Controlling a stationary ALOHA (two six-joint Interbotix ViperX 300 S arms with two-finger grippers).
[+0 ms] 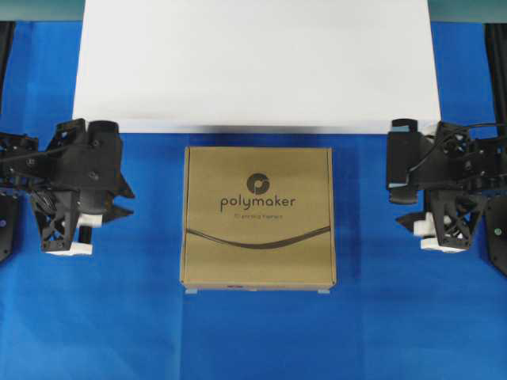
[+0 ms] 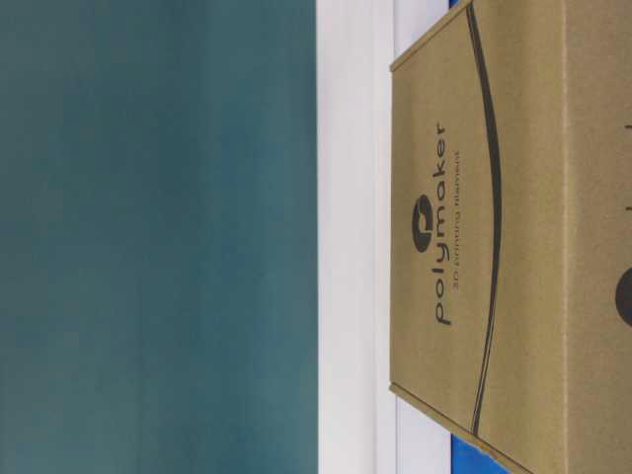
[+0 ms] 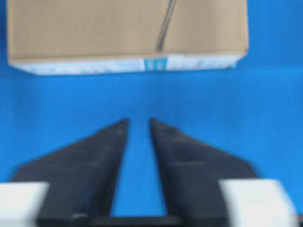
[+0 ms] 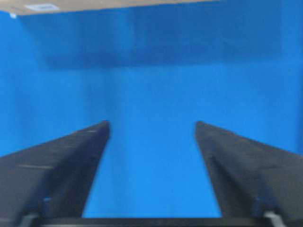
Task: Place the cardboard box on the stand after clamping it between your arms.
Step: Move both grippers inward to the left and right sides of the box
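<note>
The flat brown cardboard box (image 1: 258,218) with the dark polymaker logo lies on the blue cloth, just in front of the wide white stand (image 1: 257,63). My left gripper (image 1: 128,201) is to the left of the box and apart from it. Its jaws are empty with a narrow gap between them. In the left wrist view the gripper (image 3: 138,121) faces the box's side (image 3: 128,28). My right gripper (image 1: 400,210) is to the right of the box, apart from it, open wide and empty. In the right wrist view (image 4: 151,124) only the box's edge (image 4: 118,4) shows. The table-level view shows the box (image 2: 494,247) against the stand (image 2: 346,237).
Blue cloth (image 1: 253,340) covers the table around the box and in front of it. A strip of cloth lies between each gripper and the box. The black arm bases (image 1: 16,166) stand at the far left and far right edges.
</note>
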